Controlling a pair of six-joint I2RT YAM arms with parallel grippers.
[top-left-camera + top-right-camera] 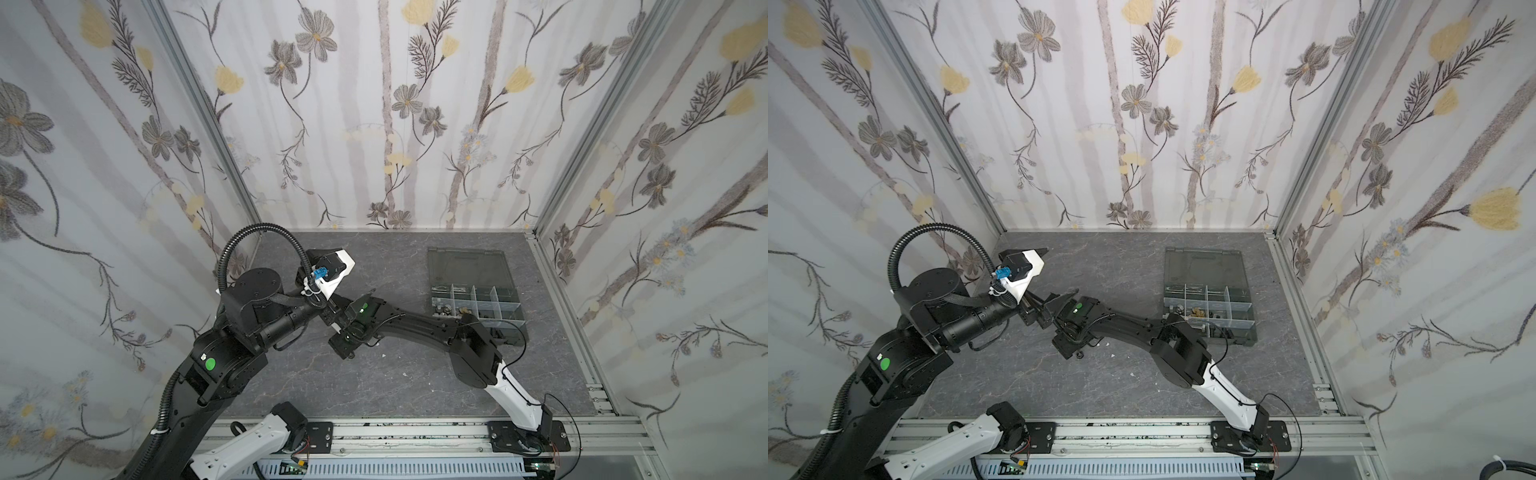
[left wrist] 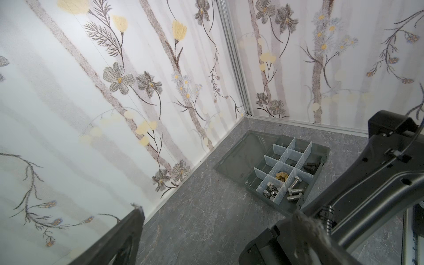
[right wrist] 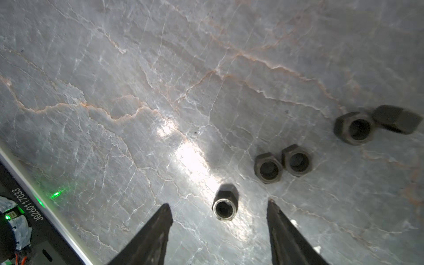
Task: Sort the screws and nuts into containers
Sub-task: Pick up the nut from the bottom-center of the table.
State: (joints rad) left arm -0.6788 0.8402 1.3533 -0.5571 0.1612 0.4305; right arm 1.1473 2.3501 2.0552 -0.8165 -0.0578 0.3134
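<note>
jaws of the right gripper (image 3: 218, 204) stand released either side of one black nut (image 3: 225, 206), not touching it. four other nuts (image 3: 268, 168) lie just beside, mid-table. left gripper (image 2: 218, 210) gapes empty. three silver screws (image 2: 294, 191) sit in the containers (image 2: 281, 149), far right on the grey marbled table (image 1: 395, 386). floral walls (image 1: 374, 104) surround.

Black nuts (image 3: 268, 168) lie loose on the surface (image 3: 160, 80); silver screws (image 2: 294, 190) and brass nuts (image 2: 281, 176) sit in the open box (image 1: 469, 266), frame centre-right.
</note>
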